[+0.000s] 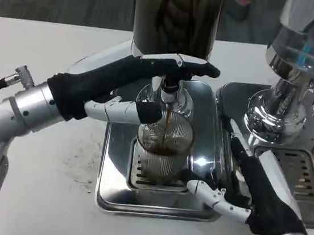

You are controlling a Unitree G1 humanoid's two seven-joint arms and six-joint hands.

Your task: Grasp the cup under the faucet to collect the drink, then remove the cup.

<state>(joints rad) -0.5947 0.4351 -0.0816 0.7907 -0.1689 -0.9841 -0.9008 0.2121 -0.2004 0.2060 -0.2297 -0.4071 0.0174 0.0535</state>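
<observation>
A ribbed clear glass cup stands on the drip grate under the faucet of the dark drink dispenser. A thin brown stream runs from the faucet into the cup, which holds some dark drink. My left hand reaches in from the left. Its fingers lie flat across the top of the faucet lever and press on it, and its thumb points at the spout just above the cup's rim. My right hand is open beside the cup on the right, thumb at its lower front, fingers behind its right side.
The cup sits on a shiny steel drip tray. A second chrome dispenser with its own drip tray stands close on the right, right behind my right hand. Brown specks dot the white table left of the tray.
</observation>
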